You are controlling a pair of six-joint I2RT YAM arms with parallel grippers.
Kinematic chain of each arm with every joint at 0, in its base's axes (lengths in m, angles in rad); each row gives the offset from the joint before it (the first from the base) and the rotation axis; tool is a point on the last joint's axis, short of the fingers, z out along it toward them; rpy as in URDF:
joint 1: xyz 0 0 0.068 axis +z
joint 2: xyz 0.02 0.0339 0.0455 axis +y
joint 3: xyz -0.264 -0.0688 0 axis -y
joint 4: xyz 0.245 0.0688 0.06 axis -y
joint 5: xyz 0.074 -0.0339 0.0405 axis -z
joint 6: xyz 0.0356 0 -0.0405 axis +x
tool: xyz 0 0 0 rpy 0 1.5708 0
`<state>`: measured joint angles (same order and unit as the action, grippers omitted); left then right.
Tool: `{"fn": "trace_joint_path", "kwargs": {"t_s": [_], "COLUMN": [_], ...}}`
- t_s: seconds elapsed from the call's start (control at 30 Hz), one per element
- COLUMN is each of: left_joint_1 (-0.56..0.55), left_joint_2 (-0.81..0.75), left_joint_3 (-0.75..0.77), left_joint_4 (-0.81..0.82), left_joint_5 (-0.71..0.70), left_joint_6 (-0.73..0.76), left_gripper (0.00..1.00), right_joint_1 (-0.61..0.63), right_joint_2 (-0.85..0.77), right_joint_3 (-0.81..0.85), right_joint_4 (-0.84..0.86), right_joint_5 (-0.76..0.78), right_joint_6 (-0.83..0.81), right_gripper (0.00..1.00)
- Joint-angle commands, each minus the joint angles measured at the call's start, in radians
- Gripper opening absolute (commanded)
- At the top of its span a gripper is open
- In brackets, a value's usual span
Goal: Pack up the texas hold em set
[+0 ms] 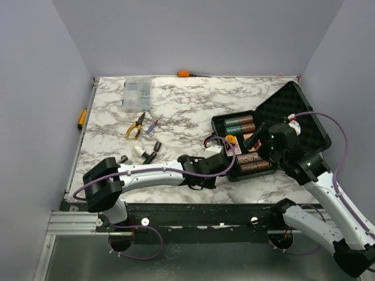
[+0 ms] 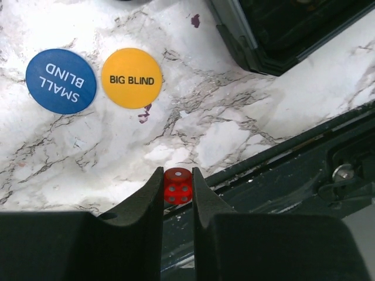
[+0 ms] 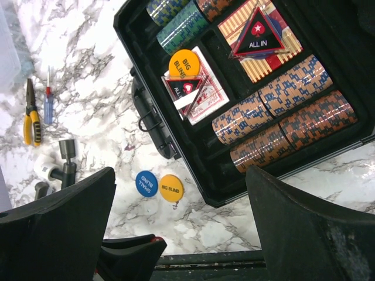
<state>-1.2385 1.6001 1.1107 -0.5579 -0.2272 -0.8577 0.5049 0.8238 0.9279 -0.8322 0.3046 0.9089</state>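
- Case [image 1: 300, 117]: on the right half of the tabletop [image 1: 187, 105], lid open to its right.
- Chip stacks [image 3: 281, 117]: in case, rows at front and back.
- Card decks [image 3: 205, 100]: in case, between those rows.
- Small Blind disc [image 2: 60, 81], Big Blind disc [image 2: 132, 78]: side by side on tabletop, off case's front-left corner.
- Die [image 2: 177, 188]: between left gripper's [image 2: 177, 178] jaws, over tabletop's front edge.
- Parts box [image 1: 136, 93]: far left, behind pliers [image 1: 136, 126].

Open black case [image 3: 214, 175], chip stacks [image 3: 281, 117] inside

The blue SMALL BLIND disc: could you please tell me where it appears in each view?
Top external: not visible.
Left wrist: blue disc upper left, beside the yellow disc.
Right wrist: bottom, left of centre.
Shared landmark: the black case, in all three views.
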Motion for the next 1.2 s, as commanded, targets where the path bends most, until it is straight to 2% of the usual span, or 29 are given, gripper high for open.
{"fn": "trace_joint_path", "kwargs": {"t_s": [0.0,0.23,0.53,0.9,1.17], "left_joint_1": [-0.003,0.002,0.040,0.198,0.334], "left_joint_2": [-0.040,-0.028,0.098,0.246,0.396], "left_joint_3": [0.087,0.195,0.438,0.634,0.819], "left_joint_4": [-0.084,-0.144,-0.222,-0.232,-0.246], "left_joint_5": [0.027,0.057,0.085,0.224,0.305], "left_joint_6": [0.057,0.110,0.217,0.213,0.187], "left_gripper": [0.00,0.00,0.00,0.00,0.00], "right_joint_1": [0.004,0.003,0.004,0.006,0.004], "right_joint_2": [-0.022,-0.069,-0.100,-0.094,-0.093], "right_joint_3": [0.043,0.044,0.106,0.240,0.267], "right_joint_4": [-0.034,-0.025,-0.046,-0.091,-0.083], "right_joint_5": [0.055,0.091,0.175,0.278,0.293], "right_joint_6": [0.027,0.050,0.033,-0.064,-0.101], "right_gripper": [0.95,0.95,0.95,0.95,0.95]}}
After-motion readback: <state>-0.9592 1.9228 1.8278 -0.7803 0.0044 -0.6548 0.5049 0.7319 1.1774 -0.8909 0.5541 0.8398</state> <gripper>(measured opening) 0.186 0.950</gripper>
